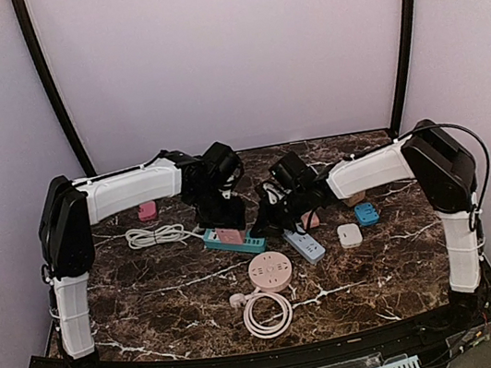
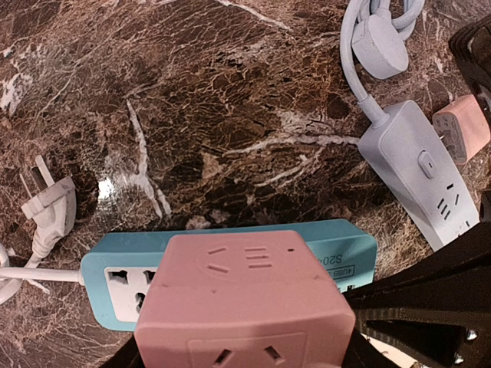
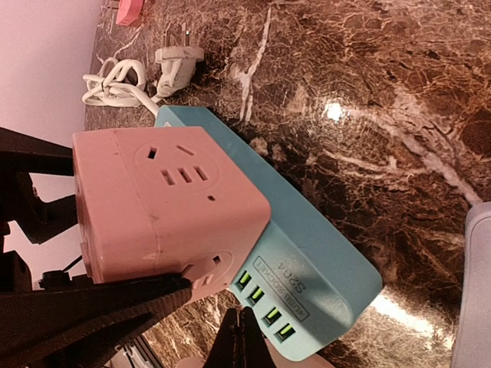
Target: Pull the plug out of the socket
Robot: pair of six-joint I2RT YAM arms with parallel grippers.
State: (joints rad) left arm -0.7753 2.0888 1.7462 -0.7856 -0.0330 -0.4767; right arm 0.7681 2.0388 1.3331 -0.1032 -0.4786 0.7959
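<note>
The plug is a pink cube adapter [image 1: 228,235] [image 2: 245,299] [image 3: 153,207] seated on the socket, a teal power strip [image 1: 253,241] [image 2: 345,249] [image 3: 322,253] lying flat on the marble table. My left gripper [image 1: 224,225] [image 2: 245,354] comes down over the cube, and its black fingers [image 2: 430,307] press the cube's two sides. My right gripper [image 1: 266,225] [image 3: 245,337] is shut with nothing between its tips, which rest at the strip's end with the green USB ports. The plug's prongs are hidden.
A pale blue strip [image 1: 305,246] [image 2: 418,172] lies to the right of the teal one, a peach adapter [image 2: 462,126] beside it. A round pink socket [image 1: 270,272] with coiled cord [image 1: 266,314] sits nearer. A white cord [image 1: 156,235], blue cube [image 1: 366,213] and white cube [image 1: 350,236] lie around.
</note>
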